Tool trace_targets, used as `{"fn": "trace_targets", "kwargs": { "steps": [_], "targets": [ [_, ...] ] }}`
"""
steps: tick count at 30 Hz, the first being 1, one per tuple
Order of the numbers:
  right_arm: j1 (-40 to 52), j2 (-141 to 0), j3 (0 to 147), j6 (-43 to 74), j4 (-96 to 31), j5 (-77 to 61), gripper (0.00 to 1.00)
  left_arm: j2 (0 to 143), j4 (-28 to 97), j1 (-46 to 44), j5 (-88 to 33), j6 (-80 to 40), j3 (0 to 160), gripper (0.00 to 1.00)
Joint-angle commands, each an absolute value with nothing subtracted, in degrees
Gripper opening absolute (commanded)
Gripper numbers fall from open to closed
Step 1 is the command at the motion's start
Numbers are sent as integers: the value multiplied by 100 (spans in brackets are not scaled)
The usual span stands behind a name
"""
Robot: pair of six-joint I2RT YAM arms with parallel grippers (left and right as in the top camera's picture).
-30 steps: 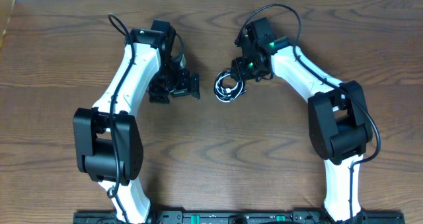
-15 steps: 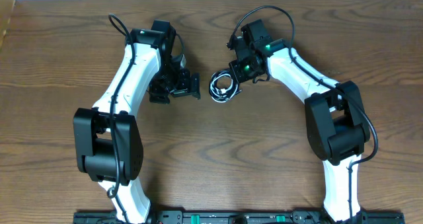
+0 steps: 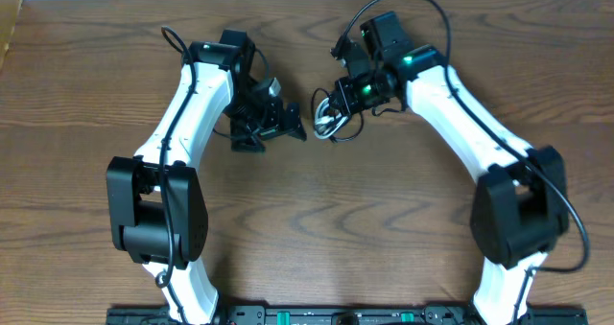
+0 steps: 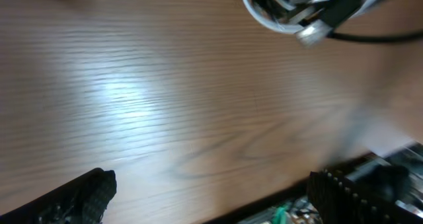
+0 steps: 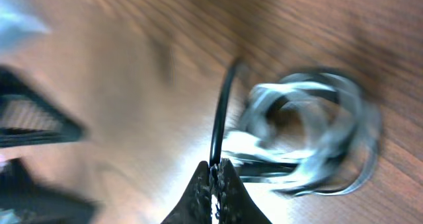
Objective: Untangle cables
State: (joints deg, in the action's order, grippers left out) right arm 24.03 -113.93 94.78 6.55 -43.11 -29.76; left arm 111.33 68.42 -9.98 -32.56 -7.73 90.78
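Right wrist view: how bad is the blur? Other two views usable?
Right wrist: heavy blur, cable bundle smeared; only the black cable at the right gripper is crisp. Left wrist: glare patch on the table, bundle soft and cropped at the top edge. Overhead: sharp, evenly lit.

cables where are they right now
Overhead view: the cables are at upper centre of the frame, between the open left tool and the right tool, which is shut on a black strand.

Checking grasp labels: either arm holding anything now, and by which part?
Right gripper is shut on a black cable, pinching a single strand beside the coiled bundle. Left gripper is open, holding nothing.
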Motion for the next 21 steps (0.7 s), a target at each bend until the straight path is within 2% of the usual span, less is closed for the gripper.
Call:
{"fn": "trace_targets", "kwargs": {
  "steps": [1, 6, 10, 15, 17, 20, 21],
  "targets": [
    [2399, -11063, 9601, 510, -4344, -3693, 1, 11161, 6779, -1007, -3859, -821, 9098, 98],
    [2397, -10724, 9601, 427, -4152, -4591, 1, 11161, 6775, -1007, -3833, -819, 9098, 98],
    [2364, -10481, 9601, 849, -4119, -4303, 1, 11161, 6667, -1007, -3789, -821, 9098, 98],
    [2327, -10414, 9601, 950, -4281, -4241, 1, 11161, 6523, -1007, -2956, -821, 9098, 98],
    [2276, -10416, 9598, 1131, -4519, -3568, 13, 11161, 6545, -1007, -2755, -821, 9098, 98],
    [2211, -10416, 9598, 1472, -4901, -2412, 18, 11161, 6595, -1013, -2856, -875, 9096, 98],
    [2176, -10416, 9596, 1472, -4976, -2377, 24, 11161, 6608, -1031, -3028, -998, 9089, 98]
  ]
}}
